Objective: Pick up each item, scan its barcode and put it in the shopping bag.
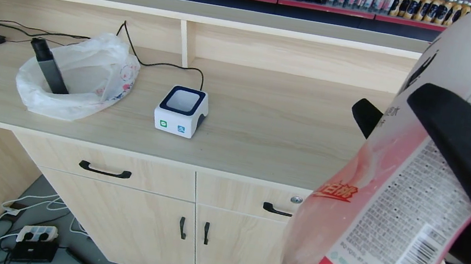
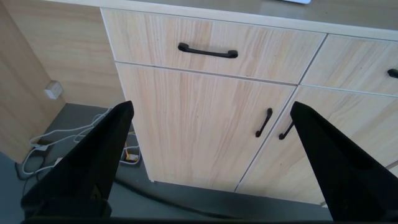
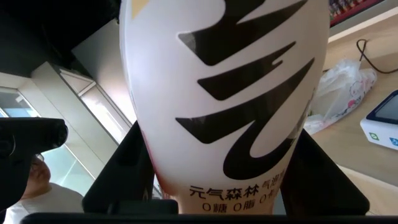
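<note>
Holding the pink-labelled bottle (image 1: 392, 213) tight in the right gripper (image 1: 406, 126), raised right of the counter (image 1: 265, 122), well apart from scanner (image 1: 181, 111) and shopping bag (image 1: 83, 79). Spreading the left gripper (image 2: 211, 118) wide, low before the cabinet doors (image 2: 199, 155).

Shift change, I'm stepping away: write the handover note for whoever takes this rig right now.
Grippers: right gripper shut on the bottle, held high, off the counter; left gripper open, empty, low before the cabinet.
Things: bag on the counter beside the scanner.
Done: a dark box stands in the bag.
Left: scan the bottle, bag it.
</note>
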Controlling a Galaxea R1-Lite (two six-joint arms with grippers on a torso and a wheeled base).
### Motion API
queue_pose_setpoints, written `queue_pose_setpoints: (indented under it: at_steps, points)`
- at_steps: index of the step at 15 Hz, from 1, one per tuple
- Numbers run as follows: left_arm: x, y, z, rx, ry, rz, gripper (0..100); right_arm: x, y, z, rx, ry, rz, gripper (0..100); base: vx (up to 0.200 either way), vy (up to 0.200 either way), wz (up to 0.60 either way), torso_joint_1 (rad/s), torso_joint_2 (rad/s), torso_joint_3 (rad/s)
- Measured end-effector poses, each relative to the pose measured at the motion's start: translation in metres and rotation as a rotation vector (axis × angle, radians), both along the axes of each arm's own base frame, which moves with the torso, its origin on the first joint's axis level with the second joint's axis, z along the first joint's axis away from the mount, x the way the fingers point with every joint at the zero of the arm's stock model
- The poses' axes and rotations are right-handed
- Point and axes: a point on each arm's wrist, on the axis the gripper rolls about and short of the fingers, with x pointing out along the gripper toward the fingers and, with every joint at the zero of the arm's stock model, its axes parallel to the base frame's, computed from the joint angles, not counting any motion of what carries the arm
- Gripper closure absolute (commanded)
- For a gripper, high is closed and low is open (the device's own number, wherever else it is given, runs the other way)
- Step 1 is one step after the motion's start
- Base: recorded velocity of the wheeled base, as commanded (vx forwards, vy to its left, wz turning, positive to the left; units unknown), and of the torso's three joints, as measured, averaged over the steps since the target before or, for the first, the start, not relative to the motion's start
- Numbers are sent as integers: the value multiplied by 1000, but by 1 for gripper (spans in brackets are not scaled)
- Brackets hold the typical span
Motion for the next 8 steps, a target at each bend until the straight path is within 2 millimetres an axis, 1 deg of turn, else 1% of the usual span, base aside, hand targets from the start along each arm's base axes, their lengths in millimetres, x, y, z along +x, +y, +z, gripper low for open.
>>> queue_pose_setpoints:
  at_steps: [8]
  points:
    - [0, 0, 0, 0, 0, 0, 0, 1, 2, -1, -4, 2, 2, 100, 0, 0, 0, 0, 0, 0]
